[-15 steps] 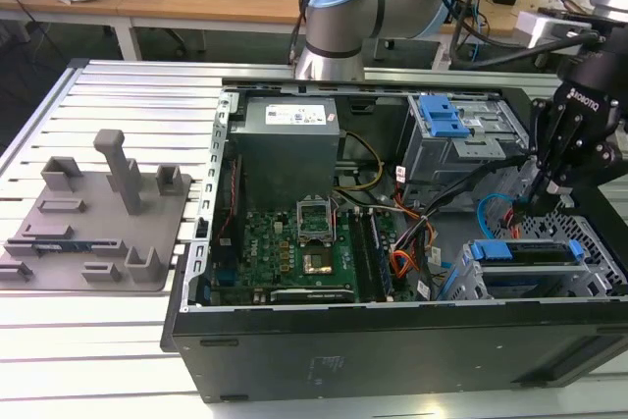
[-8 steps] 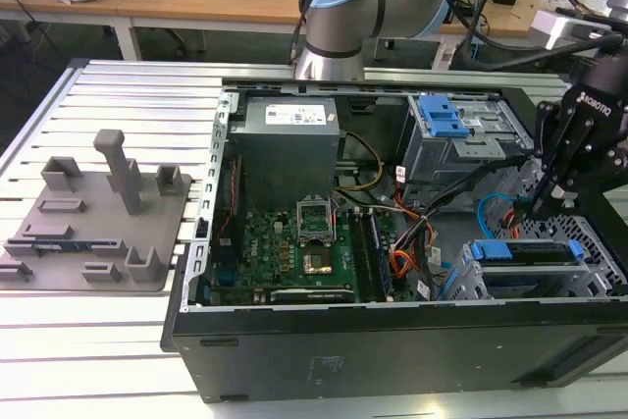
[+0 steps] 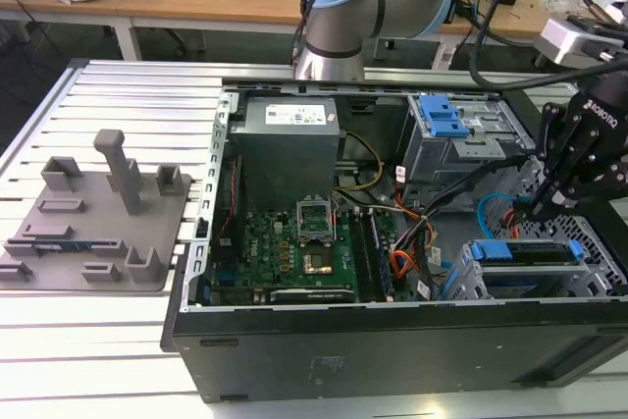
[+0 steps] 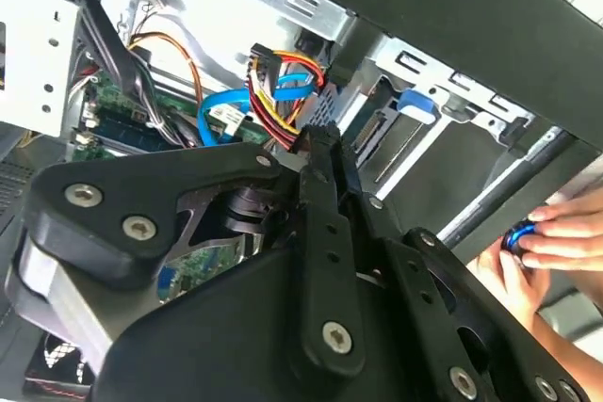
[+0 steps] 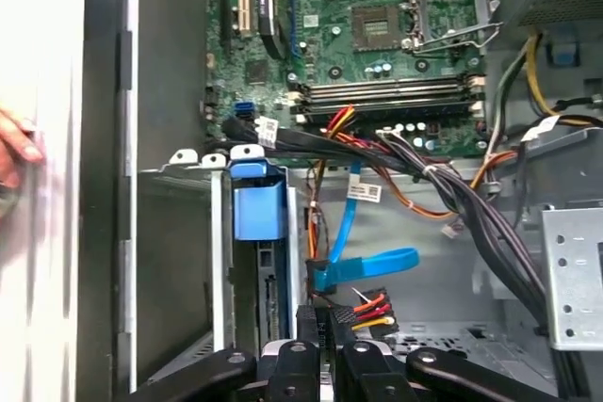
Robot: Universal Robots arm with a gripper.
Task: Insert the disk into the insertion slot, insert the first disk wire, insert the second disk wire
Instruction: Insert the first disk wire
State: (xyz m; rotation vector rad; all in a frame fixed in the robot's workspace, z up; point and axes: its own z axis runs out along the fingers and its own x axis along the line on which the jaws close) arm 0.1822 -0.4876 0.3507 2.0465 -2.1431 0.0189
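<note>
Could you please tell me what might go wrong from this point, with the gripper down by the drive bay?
1. The gripper seems to pinch the first disk wire near its plug; if it sits tilted, the plug could slip or miss the disk.
2. The second disk wire loops right beside it and could get snagged.
3. A person's hand rests at the edge of the case, close to the arm, so it may get pinched.

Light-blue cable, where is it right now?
On the exterior view's right, the light-blue cable curves inside the case beside the gripper; in the first wrist view it lies next to the red-orange-black wire bundle.
</note>
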